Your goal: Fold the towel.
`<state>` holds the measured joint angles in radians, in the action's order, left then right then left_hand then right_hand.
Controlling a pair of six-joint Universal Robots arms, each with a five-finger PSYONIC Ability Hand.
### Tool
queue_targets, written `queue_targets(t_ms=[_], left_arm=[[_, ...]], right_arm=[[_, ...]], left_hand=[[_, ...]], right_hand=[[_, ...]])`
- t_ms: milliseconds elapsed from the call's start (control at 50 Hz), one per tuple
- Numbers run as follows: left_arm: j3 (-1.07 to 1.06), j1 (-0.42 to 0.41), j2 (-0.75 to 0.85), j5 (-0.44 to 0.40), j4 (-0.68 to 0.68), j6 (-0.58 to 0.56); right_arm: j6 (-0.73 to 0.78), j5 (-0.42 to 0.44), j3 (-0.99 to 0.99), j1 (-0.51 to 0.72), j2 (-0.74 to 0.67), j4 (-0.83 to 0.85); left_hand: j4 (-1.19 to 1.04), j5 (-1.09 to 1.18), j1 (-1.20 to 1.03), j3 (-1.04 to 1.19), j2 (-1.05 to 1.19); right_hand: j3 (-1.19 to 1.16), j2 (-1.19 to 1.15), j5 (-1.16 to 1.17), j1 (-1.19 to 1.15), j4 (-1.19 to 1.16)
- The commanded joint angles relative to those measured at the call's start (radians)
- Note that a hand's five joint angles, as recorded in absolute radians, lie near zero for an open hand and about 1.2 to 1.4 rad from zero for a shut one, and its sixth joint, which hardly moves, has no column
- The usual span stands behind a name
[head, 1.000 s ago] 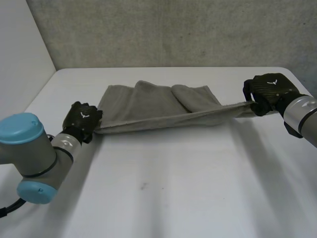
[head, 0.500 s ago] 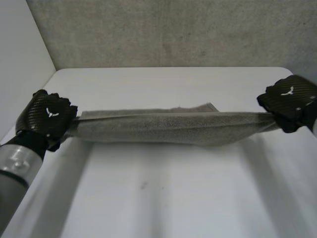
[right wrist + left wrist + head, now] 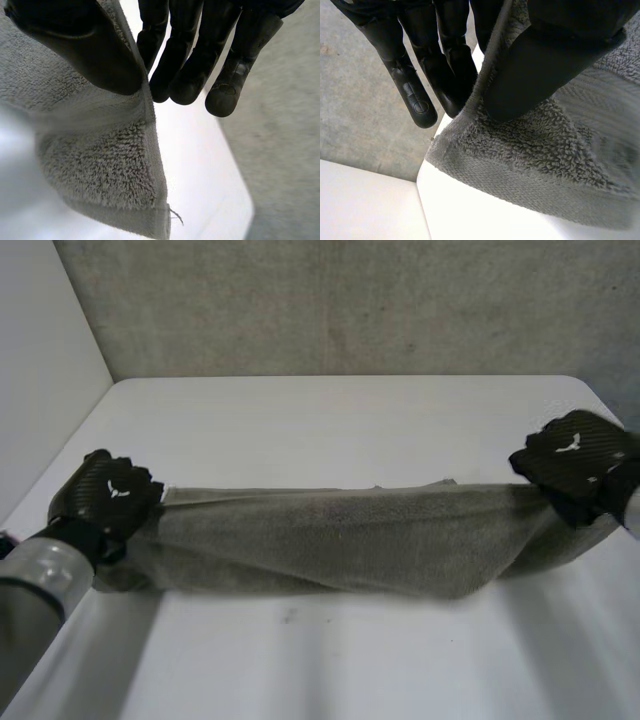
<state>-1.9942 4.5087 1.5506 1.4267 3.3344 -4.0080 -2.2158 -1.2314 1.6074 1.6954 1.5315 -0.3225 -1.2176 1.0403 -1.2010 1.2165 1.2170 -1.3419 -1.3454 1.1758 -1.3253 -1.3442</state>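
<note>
White table point(image 3: 350, 420) under towel point(image 3: 330, 545) stretched btwn left hand point(image 3: 105, 495) & right hand point(image 3: 575, 455); wrist views: fingers point(image 3: 415, 97) pinch its ends.

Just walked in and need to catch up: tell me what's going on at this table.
The robot is holding a grey towel stretched between its two hands over the white table. The left hand pinches one end near a corner between thumb and fingers, and the right hand pinches the opposite end the same way. The towel hangs spread open and sags in the middle, where its lower part seems to reach the table. The fold is not yet laid down.
</note>
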Motion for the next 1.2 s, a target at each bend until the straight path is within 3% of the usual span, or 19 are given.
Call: queue_targets(t_ms=[20,40,100,120,160,180,200,220,260,400,540,620,760,860,1020,1200], left_arm=[[0.239,-0.022,0.251,0.003,0.050,-0.003],[0.239,-0.022,0.252,0.003,0.050,-0.003],[0.511,-0.037,0.394,0.007,0.053,-0.003],[0.512,-0.037,0.394,0.008,0.053,-0.003],[0.620,-0.042,0.434,0.009,0.057,-0.002],[0.731,-0.042,0.471,0.014,0.068,0.001],[0.840,-0.043,0.502,0.017,0.083,0.007],[0.841,-0.043,0.502,0.017,0.083,0.007],[1.018,-0.045,0.535,0.030,0.132,0.030],[1.147,-0.045,0.528,0.060,0.226,0.150],[1.078,-0.045,0.506,0.057,0.215,0.201],[0.906,-0.039,0.493,0.047,0.214,0.198],[0.653,-0.033,0.500,0.043,0.252,0.191],[0.439,-0.022,0.523,0.041,0.351,0.143],[0.240,-0.019,0.507,0.040,0.418,0.047],[0.130,-0.019,0.442,0.040,0.418,0.018]], right_arm=[[-0.004,-0.037,-0.241,0.069,-0.269,-0.003],[-0.004,-0.037,-0.242,0.069,-0.269,-0.003],[-0.025,-0.129,-0.562,0.131,-0.422,0.006],[-0.025,-0.129,-0.563,0.132,-0.422,0.007],[-0.077,-0.181,-0.834,0.156,-0.520,0.035],[-0.077,-0.181,-0.836,0.156,-0.521,0.036],[-0.118,-0.200,-0.957,0.156,-0.562,0.069],[-0.119,-0.200,-0.958,0.156,-0.562,0.069],[-0.204,-0.218,-1.162,0.156,-0.616,0.147],[-0.262,-0.220,-1.293,0.158,-0.627,0.195],[-0.262,-0.194,-1.193,0.158,-0.602,0.103],[-0.266,-0.163,-1.068,0.156,-0.591,0.060],[-0.255,-0.102,-0.814,0.152,-0.550,0.106],[-0.231,-0.076,-0.569,0.147,-0.542,0.210],[-0.119,-0.077,-0.312,0.142,-0.473,0.229],[-0.113,-0.030,-0.093,0.141,-0.389,0.264]], left_hand=[[-0.179,0.181,-0.195,0.180,0.179],[-0.179,0.181,-0.195,0.180,0.179],[-0.179,0.181,-0.195,0.180,0.179],[-0.179,0.181,-0.195,0.180,0.179],[-0.179,0.181,-0.195,0.180,0.179],[-0.179,0.181,-0.195,0.180,0.179],[-0.179,0.181,-0.195,0.180,0.179],[-0.179,0.181,-0.195,0.180,0.179],[-0.179,0.181,-0.195,0.180,0.179],[-0.179,0.181,-0.195,0.180,0.179],[-0.179,0.181,-0.195,0.180,0.179],[-0.179,0.181,-0.195,0.180,0.179],[-0.179,0.181,-0.195,0.180,0.179],[-0.179,0.181,-0.195,0.180,0.179],[-0.179,0.181,-0.195,0.180,0.179],[-0.179,0.181,-0.195,0.180,0.179]], right_hand=[[-0.054,-0.051,0.046,-0.071,-0.052],[-0.054,-0.051,0.046,-0.071,-0.052],[-0.054,-0.051,0.046,-0.071,-0.052],[-0.054,-0.051,0.046,-0.071,-0.052],[-0.054,-0.051,0.046,-0.071,-0.052],[-0.054,-0.051,0.046,-0.071,-0.052],[-0.054,-0.051,0.046,-0.071,-0.052],[-0.054,-0.051,0.046,-0.071,-0.052],[-0.054,-0.051,0.046,-0.071,-0.052],[-0.054,-0.051,0.046,-0.071,-0.052],[-0.054,-0.051,0.046,-0.071,-0.052],[-0.054,-0.051,0.046,-0.071,-0.052],[-0.054,-0.051,0.046,-0.071,-0.052],[-0.054,-0.051,0.046,-0.071,-0.052],[-0.054,-0.051,0.046,-0.071,-0.052],[-0.054,-0.051,0.046,-0.071,-0.052]])
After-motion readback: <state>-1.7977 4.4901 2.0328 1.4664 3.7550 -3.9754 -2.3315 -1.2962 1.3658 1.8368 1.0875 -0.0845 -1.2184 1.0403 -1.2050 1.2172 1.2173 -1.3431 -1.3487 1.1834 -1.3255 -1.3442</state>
